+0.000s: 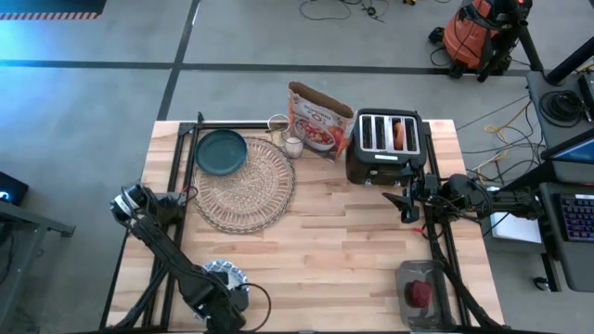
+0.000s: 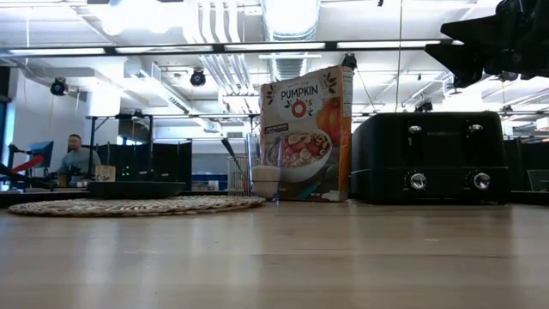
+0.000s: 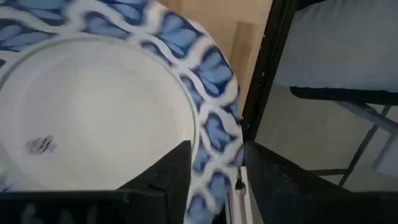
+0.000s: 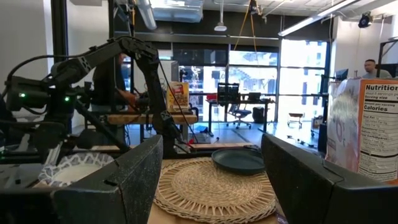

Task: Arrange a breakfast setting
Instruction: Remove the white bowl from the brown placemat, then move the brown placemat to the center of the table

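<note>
While the left gripper (image 3: 211, 180) straddles the rim of the bowl (image 1: 223, 276), jaws parted, the bowl sits well short of the placemat (image 1: 243, 184), nearer this arm than the open right gripper (image 1: 406, 199).

Grey concrete floor (image 1: 371, 46), ceiling strip lights (image 2: 257, 45)

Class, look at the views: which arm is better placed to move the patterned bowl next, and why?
Left. The left gripper straddles the rim of the blue-and-white bowl at the near edge, while the right gripper hangs open beside the toaster, far away.
</note>
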